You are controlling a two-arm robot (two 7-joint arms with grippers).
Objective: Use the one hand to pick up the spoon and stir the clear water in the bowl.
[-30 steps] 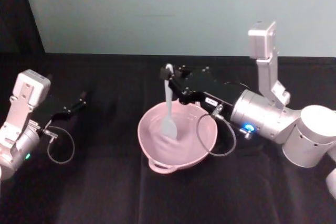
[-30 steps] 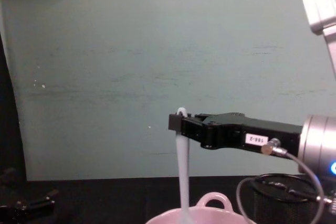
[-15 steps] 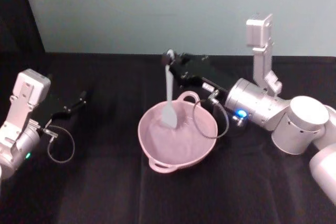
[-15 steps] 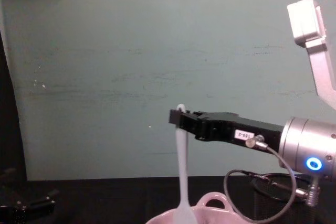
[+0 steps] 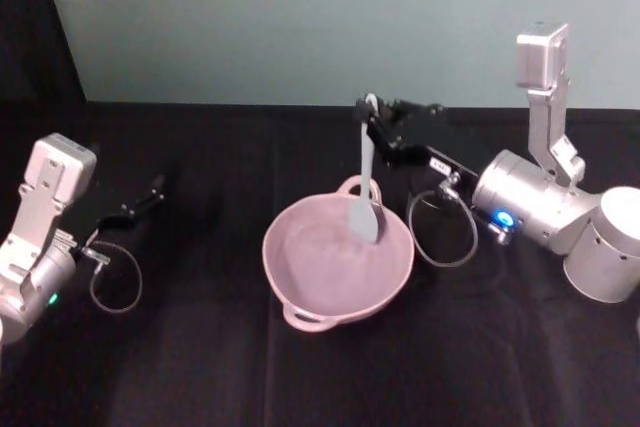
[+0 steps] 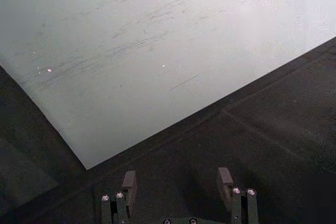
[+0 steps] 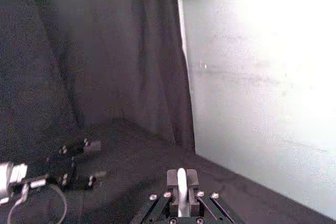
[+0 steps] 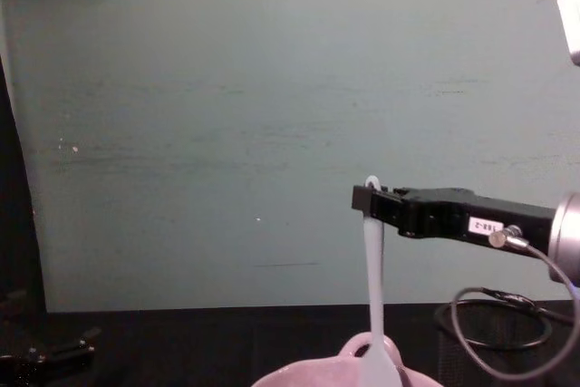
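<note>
Stirring is the step in hand, as we judge it. Our right tool (image 5: 372, 112) is clamped on the top end of the spoon (image 5: 365, 177). The spoon hangs near upright, its blade over the far side of the bowl (image 5: 300, 277), just beside the loop handle (image 5: 350, 185). From the chest the blade (image 8: 375, 371) reaches down to about rim level; we cannot tell whether it is in the water. The bowl sits in the middle of the black tabletop (image 5: 200, 357).

To stir well, we think the blade should go lower and toward the middle of the bowl before it circles. So near the rim, a sweep could knock the wall or catch the loop handle and push the light bowl across the cloth. Slow, round passes inside the wall, with the spoon kept upright, should move the water without slopping it. The grip sits on the very end of a slim handle, so the spoon may swing or twist between the jaws; gentle speed helps there too. The cable (image 5: 440, 237) looping under our right wrist hangs near the rim and wants watching.

Our left tool (image 5: 150, 192) rests parked at the left of the tabletop, its fingers (image 6: 128, 182) apart and holding nothing.
</note>
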